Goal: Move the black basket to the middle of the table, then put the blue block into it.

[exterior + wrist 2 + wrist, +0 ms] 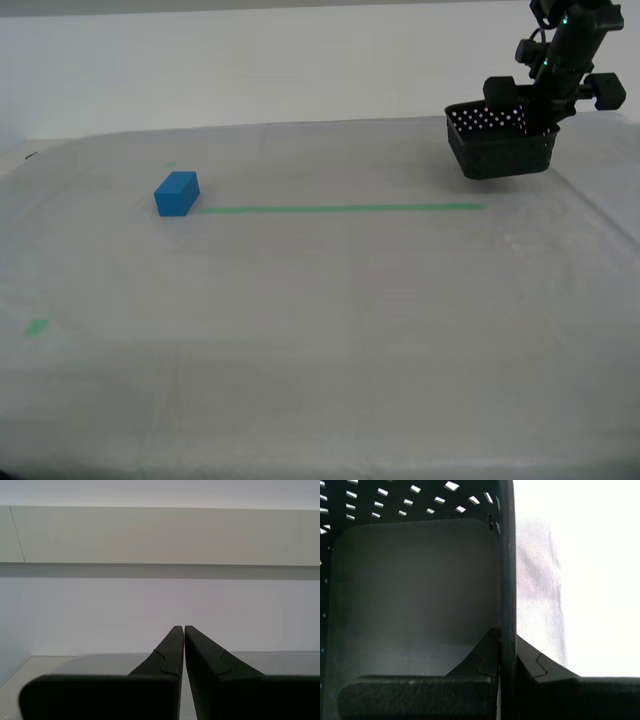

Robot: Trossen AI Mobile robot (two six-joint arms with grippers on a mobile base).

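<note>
The black basket (500,140) hangs slightly tilted just above the table (350,330), at the far end of the exterior view's right. My first gripper (545,115) is shut on its wall from above. In the first wrist view, the basket's rim (506,555) runs between the fingers of my first gripper (507,640), and the basket floor (415,595) is bare. The blue block (177,193) rests on the table in the exterior view's left, well apart from the basket. My second gripper (184,630) is shut on nothing and faces a pale wall.
A thin green tape line (340,208) runs across the table from the block toward the basket. A small green mark (35,326) lies near the exterior view's left edge. A white wall stands behind the table.
</note>
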